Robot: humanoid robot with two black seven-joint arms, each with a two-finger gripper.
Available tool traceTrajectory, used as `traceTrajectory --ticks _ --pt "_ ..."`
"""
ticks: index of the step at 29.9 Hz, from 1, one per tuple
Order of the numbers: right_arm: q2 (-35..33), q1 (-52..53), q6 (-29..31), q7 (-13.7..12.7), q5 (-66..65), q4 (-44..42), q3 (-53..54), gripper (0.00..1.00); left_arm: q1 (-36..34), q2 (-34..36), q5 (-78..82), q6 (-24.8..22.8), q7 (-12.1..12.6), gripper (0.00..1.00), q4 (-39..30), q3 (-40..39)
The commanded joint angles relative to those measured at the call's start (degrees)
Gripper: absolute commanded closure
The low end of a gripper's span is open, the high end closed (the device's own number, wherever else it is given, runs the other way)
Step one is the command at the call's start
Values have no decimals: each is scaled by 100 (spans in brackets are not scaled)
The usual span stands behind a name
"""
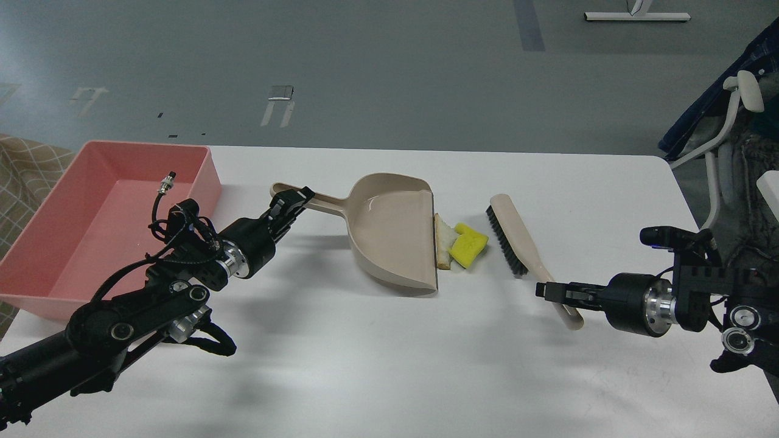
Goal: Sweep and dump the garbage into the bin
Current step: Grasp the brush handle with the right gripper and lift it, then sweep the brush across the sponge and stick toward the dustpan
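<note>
The garbage lies at the mouth of the beige dustpan [392, 234]: a white bread slice [443, 238] against the pan's lip and a yellow sponge piece [469, 246] just right of it. My left gripper [294, 201] is shut on the dustpan's long handle. My right gripper [551, 291] is shut on the handle of a beige brush with black bristles [517, 239]; the bristles stand just right of the sponge. The pink bin [91, 213] sits at the table's far left and looks empty.
The white table [389, 365] ends at its right edge near a white chair frame [727, 140]. A checked cloth [24, 170] shows left of the bin. Grey floor lies beyond the table's back edge.
</note>
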Motion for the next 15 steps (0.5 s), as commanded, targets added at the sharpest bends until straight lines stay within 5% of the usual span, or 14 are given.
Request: traceTrajectory --ticks 1,15 --pt "351 58 6 0 0 -155 -15 100 -3 -23 0 -10 -6 100 6 16" --pt "1687 348 111 27 289 -726 -33 100 -3 -23 0 -10 -15 100 6 7"
